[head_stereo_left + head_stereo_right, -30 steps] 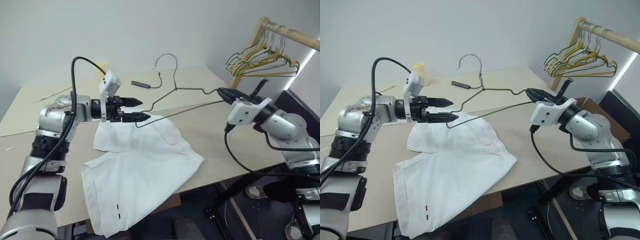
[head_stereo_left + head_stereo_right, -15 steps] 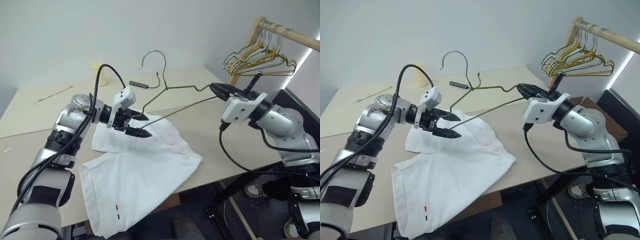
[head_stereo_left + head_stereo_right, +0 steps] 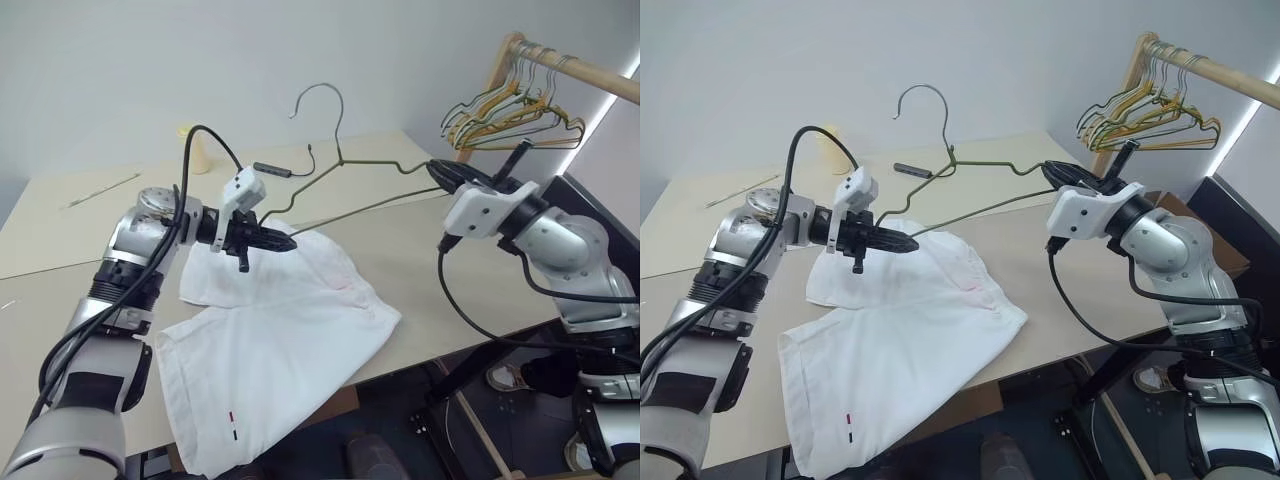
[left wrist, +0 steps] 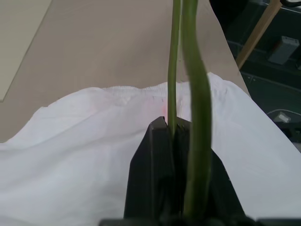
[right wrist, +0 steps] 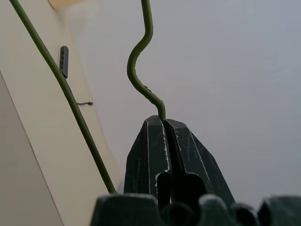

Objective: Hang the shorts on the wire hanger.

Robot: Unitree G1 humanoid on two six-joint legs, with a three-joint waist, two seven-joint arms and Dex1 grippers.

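shorts (image 3: 280, 330) lay flat on table (image 3: 60, 300), not threaded, hanging all left to do. left gripper (image 3: 288, 244) pinched wire hanger (image 3: 370, 190) low corner over waistband; right gripper (image 3: 440, 172) clamped far end (hanger held aloft between both).

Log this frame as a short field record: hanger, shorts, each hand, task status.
wire hanger: held in the air over the table, one end in each hand
shorts: flat on the table, one leg over the front edge
left hand: shut on the hanger's wire, just above the shorts
right hand: shut on the hanger's other end
status: shorts not yet hung
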